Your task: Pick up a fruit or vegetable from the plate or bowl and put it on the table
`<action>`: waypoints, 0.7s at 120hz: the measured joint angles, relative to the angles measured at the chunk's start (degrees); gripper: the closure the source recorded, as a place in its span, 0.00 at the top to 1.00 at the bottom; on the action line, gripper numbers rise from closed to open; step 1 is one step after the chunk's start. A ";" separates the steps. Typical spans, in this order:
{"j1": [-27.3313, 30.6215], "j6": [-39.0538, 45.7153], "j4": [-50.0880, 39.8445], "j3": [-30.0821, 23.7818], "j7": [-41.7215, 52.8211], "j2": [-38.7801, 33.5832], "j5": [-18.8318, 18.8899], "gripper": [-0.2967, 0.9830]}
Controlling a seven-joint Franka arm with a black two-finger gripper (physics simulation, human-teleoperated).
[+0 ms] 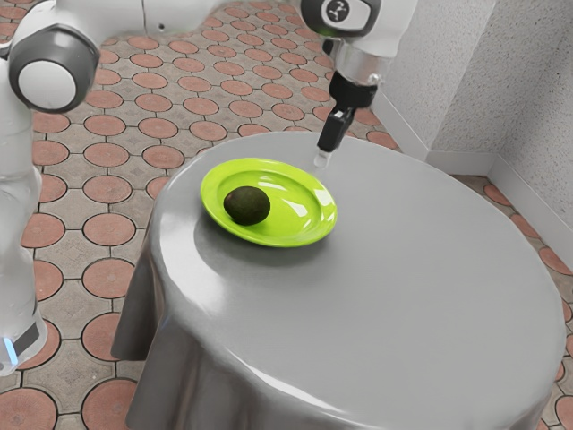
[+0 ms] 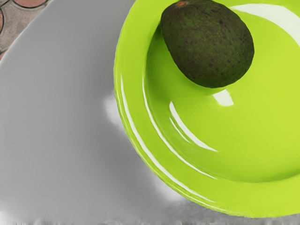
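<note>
Grey table (image 1: 421, 278), avocado (image 1: 247, 206) on green plate (image 1: 285, 224) — lower than claw (image 1: 321, 159), apart

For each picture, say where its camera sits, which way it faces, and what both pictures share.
Exterior view: beside the white arm, looking down over the round grey cloth-covered table; the arm's links and black two-finger end effector show.
Wrist view: on the arm's wrist, looking down at the dark oval avocado on the glossy lime-green plate.
Shared: avocado, plate, table and some red-and-grey floor.

Lime-green plate (image 1: 304, 235), dark green-brown speckled avocado (image 2: 208, 44), plain grey tablecloth (image 1: 403, 296).
</note>
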 joint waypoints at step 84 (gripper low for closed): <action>-0.84 5.69 -4.19 3.84 40.43 1.23 10.07 0.77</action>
